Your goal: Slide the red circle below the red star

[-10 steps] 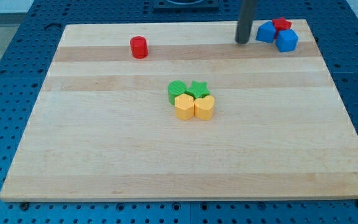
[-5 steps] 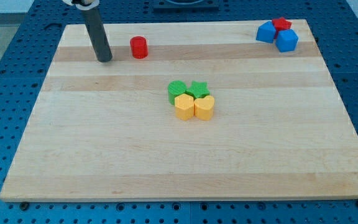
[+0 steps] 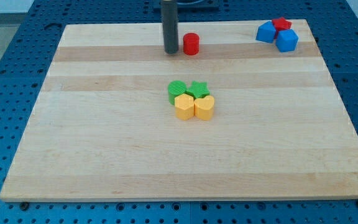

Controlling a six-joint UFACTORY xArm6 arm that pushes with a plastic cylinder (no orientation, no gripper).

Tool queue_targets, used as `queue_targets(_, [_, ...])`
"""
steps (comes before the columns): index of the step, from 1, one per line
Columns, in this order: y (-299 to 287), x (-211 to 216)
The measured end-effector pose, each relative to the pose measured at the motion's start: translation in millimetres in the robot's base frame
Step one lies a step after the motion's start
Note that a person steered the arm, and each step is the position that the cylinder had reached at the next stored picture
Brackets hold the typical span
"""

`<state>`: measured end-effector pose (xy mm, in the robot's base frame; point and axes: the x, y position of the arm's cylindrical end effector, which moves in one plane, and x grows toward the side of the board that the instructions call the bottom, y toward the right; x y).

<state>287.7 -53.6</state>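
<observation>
The red circle (image 3: pixel 191 44) is a short red cylinder standing near the view's top, a little right of centre. My tip (image 3: pixel 171 51) is on the board just left of it, close to it or touching it. The red star (image 3: pixel 282 24) sits at the top right corner of the board, tucked behind two blue blocks (image 3: pixel 266 32) (image 3: pixel 287 41). The red circle is far to the left of the red star.
A cluster sits in the board's middle: a green circle (image 3: pixel 176 89), a green star (image 3: pixel 198 89), a yellow hexagon (image 3: pixel 183 107) and a yellow heart-shaped block (image 3: pixel 204 107), all touching. The wooden board (image 3: pixel 104 155) lies on a blue perforated table.
My tip swept from the top right to the left of the red circle, then pushed rightward. The red circle has slid right by about a fifth of the board's width.
</observation>
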Motion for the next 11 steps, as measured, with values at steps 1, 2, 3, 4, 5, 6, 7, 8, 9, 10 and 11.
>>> queue_targets(1, [-21.5,-2.6])
queue_targets(2, [4.4,-6.9])
queue_targets(3, [52.7,-20.1])
queue_targets(4, [84.4,-22.6])
queue_targets(5, [83.0,-22.6])
queue_targets(6, [99.6,-20.6])
queue_targets(7, [143.0,-19.0])
queue_targets(8, [127.8,-18.6])
queue_targets(9, [85.4,1.1])
queue_targets(10, [85.5,28.4])
queue_targets(11, [108.6,28.4])
